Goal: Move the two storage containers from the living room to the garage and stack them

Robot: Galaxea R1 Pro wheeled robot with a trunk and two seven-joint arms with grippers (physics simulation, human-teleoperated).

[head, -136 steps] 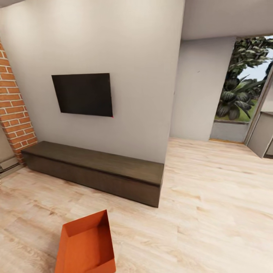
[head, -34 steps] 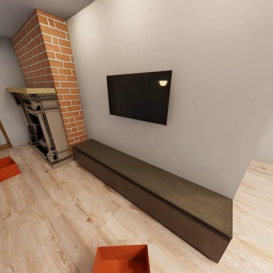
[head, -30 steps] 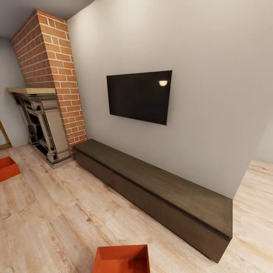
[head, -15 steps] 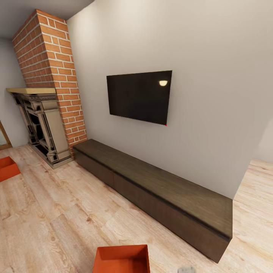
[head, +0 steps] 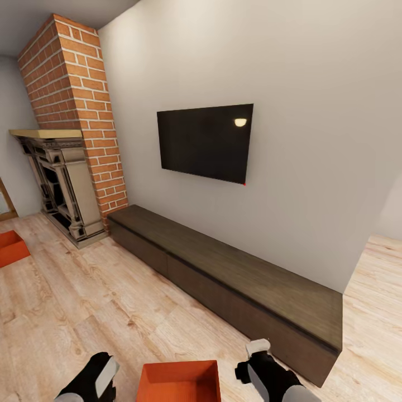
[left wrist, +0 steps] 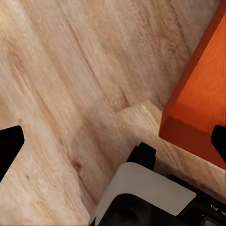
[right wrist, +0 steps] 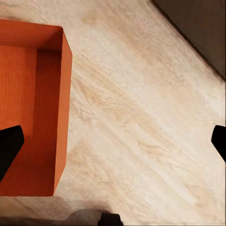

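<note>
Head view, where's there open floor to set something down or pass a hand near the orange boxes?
Wide bare planks lie between the near storage container, the far storage container, the fireplace and the low cabinet. Crowded: left gripper and right gripper flank the near box.
</note>
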